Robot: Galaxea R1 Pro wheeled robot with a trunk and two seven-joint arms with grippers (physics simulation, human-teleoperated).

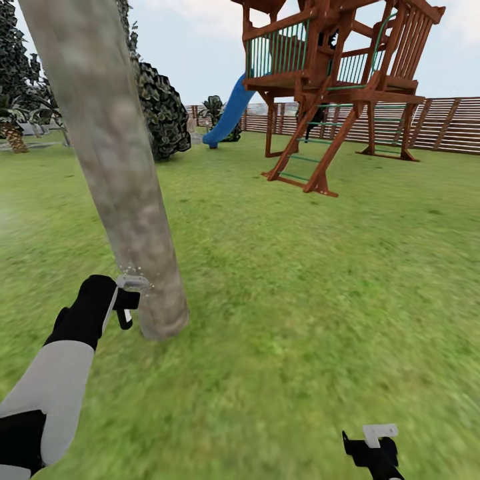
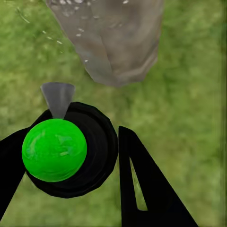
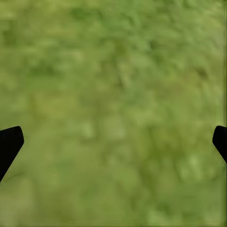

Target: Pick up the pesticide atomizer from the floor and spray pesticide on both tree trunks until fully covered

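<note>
Up close—green atomizer [image 2: 54, 150] between fingers [image 2: 146, 184]

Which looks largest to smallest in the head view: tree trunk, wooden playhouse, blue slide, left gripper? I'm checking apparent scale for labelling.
1. Tree trunk and wooden playhouse: they fill similar areas, and the trunk is much nearer, so no firm rank.
2. Blue slide.
3. Left gripper, holding the atomizer.

Green grass lawn [image 1: 320, 300], thick mottled tree trunk [image 1: 127, 200] rooted near its left side, wooden playhouse [image 1: 333, 87] with blue slide [image 1: 230, 113] standing at the far edge by the slatted fence [image 1: 447, 123].
</note>
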